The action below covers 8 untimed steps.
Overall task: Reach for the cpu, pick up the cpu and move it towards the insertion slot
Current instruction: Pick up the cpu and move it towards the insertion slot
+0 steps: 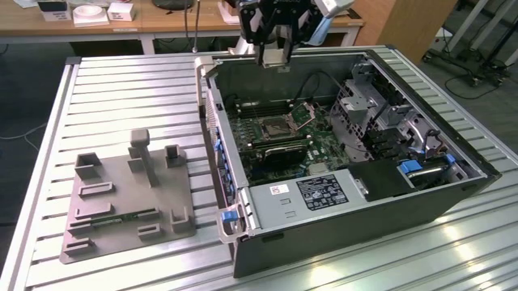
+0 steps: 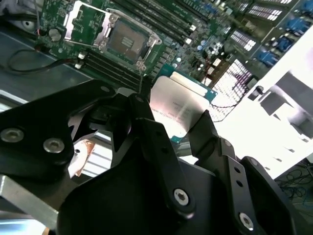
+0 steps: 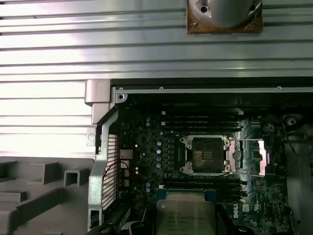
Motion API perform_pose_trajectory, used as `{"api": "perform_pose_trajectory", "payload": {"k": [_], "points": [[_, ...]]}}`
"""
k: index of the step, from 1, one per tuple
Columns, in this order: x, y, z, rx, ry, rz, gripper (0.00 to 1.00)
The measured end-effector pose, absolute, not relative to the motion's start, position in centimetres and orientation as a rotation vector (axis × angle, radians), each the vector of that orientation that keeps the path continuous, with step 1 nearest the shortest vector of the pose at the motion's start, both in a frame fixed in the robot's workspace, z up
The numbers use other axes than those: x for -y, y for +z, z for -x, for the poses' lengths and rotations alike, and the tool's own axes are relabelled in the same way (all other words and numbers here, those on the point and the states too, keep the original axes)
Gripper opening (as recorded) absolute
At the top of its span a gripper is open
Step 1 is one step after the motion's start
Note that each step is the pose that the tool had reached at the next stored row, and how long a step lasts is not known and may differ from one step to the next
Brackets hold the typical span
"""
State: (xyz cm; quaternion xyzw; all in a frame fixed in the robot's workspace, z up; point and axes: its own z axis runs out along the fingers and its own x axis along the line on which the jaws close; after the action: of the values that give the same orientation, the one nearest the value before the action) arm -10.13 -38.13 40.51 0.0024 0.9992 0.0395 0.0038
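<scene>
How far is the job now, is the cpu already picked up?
Picked up: the tool holds the cpu between its fingers, in the air above the open computer case. Left: the insertion slot is open and empty, and the cpu is not over it.

A ribbed metal table (image 1: 121, 91) with long parallel slats fills the foreground, catching bright glare near its front edge. Behind it stands a wooden bench (image 1: 154, 21) carrying small white boxes (image 1: 89, 12). Cables (image 1: 477, 79) trail over the dark floor (image 1: 33, 91).
</scene>
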Motion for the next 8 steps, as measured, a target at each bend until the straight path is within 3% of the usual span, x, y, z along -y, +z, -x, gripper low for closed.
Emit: {"api": "perform_pose_trajectory", "payload": {"k": [8], "points": [[36.8, 40.4, 8.9, -3.129, 0.134, -0.008, 0.55]]}}
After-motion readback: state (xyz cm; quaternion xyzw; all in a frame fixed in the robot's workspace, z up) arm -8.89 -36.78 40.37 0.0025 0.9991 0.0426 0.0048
